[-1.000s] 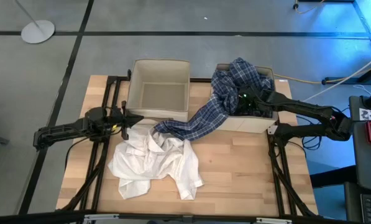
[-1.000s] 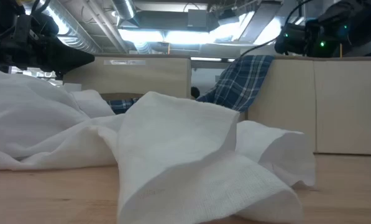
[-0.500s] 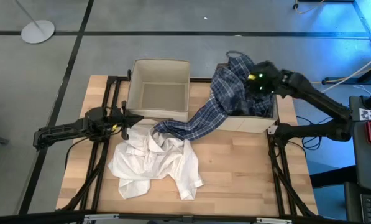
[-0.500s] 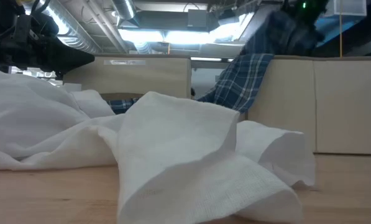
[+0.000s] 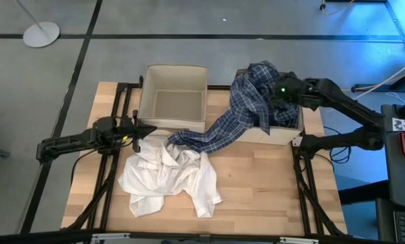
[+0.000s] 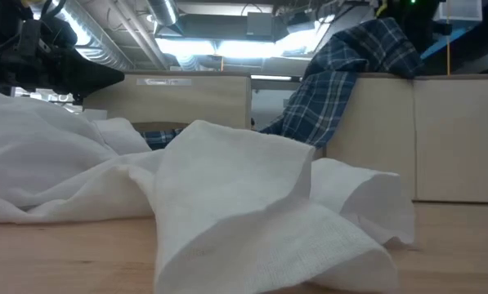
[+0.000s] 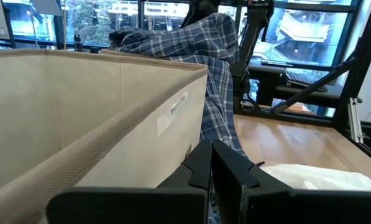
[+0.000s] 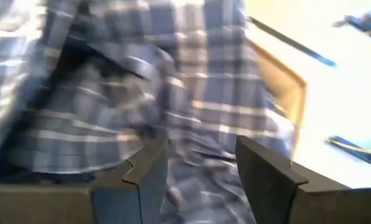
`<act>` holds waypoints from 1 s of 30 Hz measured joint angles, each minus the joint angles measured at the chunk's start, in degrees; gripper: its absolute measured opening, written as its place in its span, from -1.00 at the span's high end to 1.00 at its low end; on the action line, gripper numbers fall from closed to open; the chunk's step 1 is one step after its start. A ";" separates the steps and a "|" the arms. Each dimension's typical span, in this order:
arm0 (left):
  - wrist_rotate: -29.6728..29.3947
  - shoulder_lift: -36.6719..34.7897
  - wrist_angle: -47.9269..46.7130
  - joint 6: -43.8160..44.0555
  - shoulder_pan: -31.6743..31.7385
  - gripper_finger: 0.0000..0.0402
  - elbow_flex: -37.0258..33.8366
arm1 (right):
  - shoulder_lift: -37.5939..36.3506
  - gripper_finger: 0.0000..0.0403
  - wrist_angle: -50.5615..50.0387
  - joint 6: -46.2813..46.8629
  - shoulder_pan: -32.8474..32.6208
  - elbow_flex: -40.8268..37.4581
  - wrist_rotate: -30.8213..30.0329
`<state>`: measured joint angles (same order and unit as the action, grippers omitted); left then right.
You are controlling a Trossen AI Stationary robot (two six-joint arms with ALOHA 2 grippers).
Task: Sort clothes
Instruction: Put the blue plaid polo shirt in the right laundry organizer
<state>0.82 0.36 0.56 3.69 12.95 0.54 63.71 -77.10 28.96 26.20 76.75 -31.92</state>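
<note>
A blue-and-white plaid shirt point(image 5: 246, 102) is heaped in the right beige box point(image 5: 283, 135). It hangs over the box's left wall, and its lower end point(image 5: 188, 139) lies on the table. It also shows in the low view point(image 6: 342, 82) and the right wrist view point(image 8: 173, 74). A white shirt lies crumpled on the table in front. My right gripper point(image 5: 278, 95) is open point(image 8: 201, 168) just above the plaid heap. My left gripper point(image 5: 136, 132) is shut point(image 7: 210, 168) and empty by the left box's near left corner.
The left beige box point(image 5: 174, 66) stands open at the far middle, its wall close to my left gripper point(image 7: 79, 112). The white heap point(image 6: 227, 204) fills the low view's foreground. Bare wood shows at the near right of the table point(image 5: 270, 190).
My right gripper has come up out of the right box and gone a little toward the far edge. The plaid shirt's upper part has gone up with it and now stands heaped above the box's rim. Its hanging end has stayed on the table.
</note>
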 joint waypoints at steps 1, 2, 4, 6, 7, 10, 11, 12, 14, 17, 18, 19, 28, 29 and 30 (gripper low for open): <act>0.00 -0.02 0.02 0.12 0.00 0.98 0.00 | 0.27 0.07 -0.95 0.65 0.00 -0.19 -0.66; -0.02 -0.02 0.00 0.19 0.00 0.98 0.00 | 0.39 0.07 -1.38 0.85 0.00 -0.40 -0.71; -0.02 0.00 0.02 0.42 0.00 0.98 0.00 | 0.41 0.07 -1.12 0.83 0.00 -0.35 0.28; -0.01 0.00 0.02 0.55 0.00 0.98 0.00 | 0.41 0.07 -1.07 0.84 0.00 0.73 2.11; -0.01 -0.01 0.03 0.60 -0.02 0.98 0.00 | 0.41 0.07 -1.20 0.84 0.02 1.54 3.27; 0.00 -0.01 0.03 0.45 -0.01 0.98 0.00 | 0.39 0.07 -1.50 0.82 0.02 5.02 7.65; -0.02 0.00 0.04 0.41 -0.01 0.98 0.00 | 0.38 0.07 -1.45 0.85 0.04 6.36 9.64; 0.00 0.00 0.04 0.41 -0.02 0.98 0.00 | 0.36 0.07 -1.44 0.82 0.03 7.73 11.79; 0.00 0.00 0.04 0.41 -0.01 0.98 0.00 | 0.29 0.07 -0.39 0.72 0.01 9.92 16.31; 0.00 -0.02 0.04 0.18 -0.02 0.98 0.00 | 0.03 0.07 4.56 0.58 -2.18 10.80 22.38; 0.00 -0.02 0.04 0.02 0.00 0.98 0.00 | 0.04 0.07 7.05 0.07 -3.59 10.68 23.80; 0.00 0.00 0.04 -0.35 -0.02 0.98 0.00 | 0.08 0.07 10.15 -0.97 -5.18 10.20 25.13; -0.01 -0.02 0.04 -1.16 0.00 0.98 0.00 | 3.81 0.07 33.12 -11.58 -15.43 -0.13 35.57; 0.00 -0.02 0.04 -1.16 -0.02 0.98 0.00 | 4.65 0.07 32.20 -11.67 -15.21 -1.15 34.26; 0.00 -0.01 0.04 -1.16 0.00 0.98 0.00 | 5.42 0.07 31.17 -11.75 -14.54 -2.28 32.87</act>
<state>0.82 0.35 0.60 2.52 12.95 0.54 69.13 -45.93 17.21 11.65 74.46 0.95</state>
